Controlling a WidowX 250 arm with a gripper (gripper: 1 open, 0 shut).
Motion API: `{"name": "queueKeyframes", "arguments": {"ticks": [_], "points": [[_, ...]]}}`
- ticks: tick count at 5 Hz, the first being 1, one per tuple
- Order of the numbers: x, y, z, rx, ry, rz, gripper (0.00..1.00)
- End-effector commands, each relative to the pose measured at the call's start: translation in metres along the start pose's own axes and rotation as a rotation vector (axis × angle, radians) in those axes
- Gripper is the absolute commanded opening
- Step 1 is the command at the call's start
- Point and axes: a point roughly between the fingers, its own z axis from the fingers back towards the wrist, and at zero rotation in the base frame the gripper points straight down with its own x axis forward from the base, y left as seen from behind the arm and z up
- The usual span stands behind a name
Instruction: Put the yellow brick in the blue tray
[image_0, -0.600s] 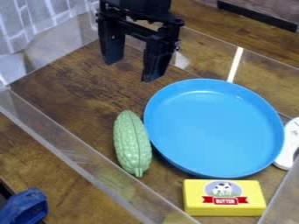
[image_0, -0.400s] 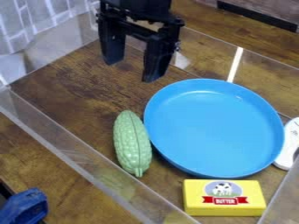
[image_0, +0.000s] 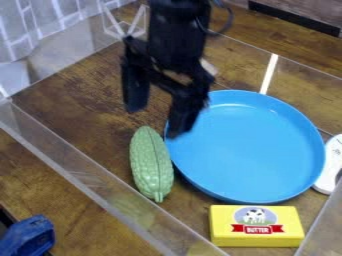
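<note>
At the lower right of the view, a yellow brick (image_0: 257, 227) lies just beside a round blue tray (image_0: 245, 146), outside its raised rim and close to its near edge. The brick is a small block like a pack of butter, and its face carries a label: a picture of a cow, black and white, over a red band with pale capital letters that read "BUTTER". That is the one piece of writing that can be read. Below the band the face is plain yellow.

Above the far left part of the tray hangs the dark gripper (image_0: 163, 118), blurred, its two fingers pointing down. The fingers are released and spread well apart, with nothing held between them. One comes down in front of the tray, hiding part of its rim; the other is to the left, over the brown wooden surface (image_0: 80, 98).

A green bumpy gourd (image_0: 151, 164) lies lengthwise to the left of the tray, near its rim, and shows no label. At the right edge of the view, a white object (image_0: 329, 166) is partly cut off, near the tray's right side; no writing can be made out on it. In the lower left corner sits a blue object (image_0: 26, 237), also cut off by the edge, too incomplete to name.
</note>
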Motion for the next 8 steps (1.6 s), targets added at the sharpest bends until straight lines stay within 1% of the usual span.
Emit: {"name": "queueKeyframes", "arguments": {"ticks": [1, 2, 3, 4, 5, 7, 8], "points": [[0.002, -0.023, 0.002, 0.038, -0.099, -0.141, 1.0], [0.001, -0.042, -0.017, 0.07, -0.122, -0.264, 1.0], [0.004, -0.047, -0.032, 0.089, -0.128, -0.308, 1.0], [0.009, -0.049, -0.043, 0.101, -0.137, -0.325, 1.0], [0.012, -0.051, -0.055, 0.12, -0.145, -0.348, 1.0], [0.022, -0.053, -0.069, 0.13, -0.163, -0.371, 1.0], [0.026, -0.054, -0.074, 0.129, -0.171, -0.378, 1.0]]}}
